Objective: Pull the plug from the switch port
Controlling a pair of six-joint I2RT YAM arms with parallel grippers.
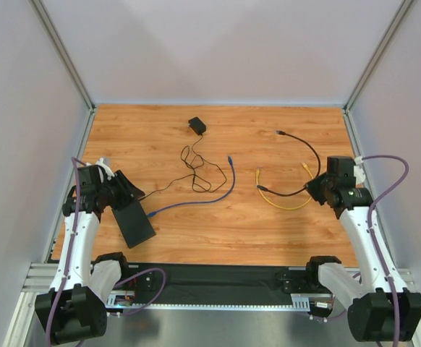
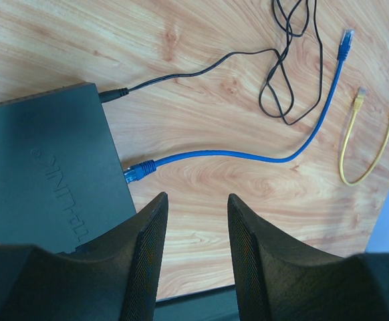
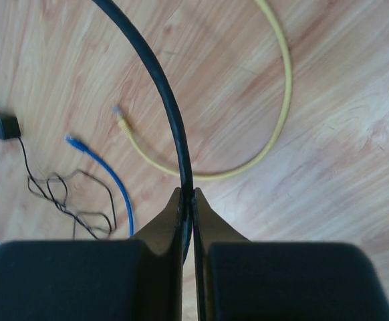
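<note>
The switch [image 1: 136, 223] is a flat matte-black box lying at the near left; it fills the left of the left wrist view [image 2: 47, 174]. A blue plug [image 2: 139, 170] on a blue cable [image 1: 196, 202] sits in a port on its edge. A thin black lead [image 2: 114, 94] is plugged in further along the same edge. My left gripper [image 2: 196, 197] is open and empty, well above the switch's edge and short of the blue plug. My right gripper [image 3: 187, 194] is shut on a thick black cable [image 3: 161, 80] at the right of the table [image 1: 315, 189].
A yellow cable [image 1: 283, 204] lies looped under the thick black cable. The small black adapter block [image 1: 197, 125] sits at the far middle, its thin lead coiled towards the switch. The blue cable's free end [image 1: 230, 159] lies mid-table. Grey walls enclose the table.
</note>
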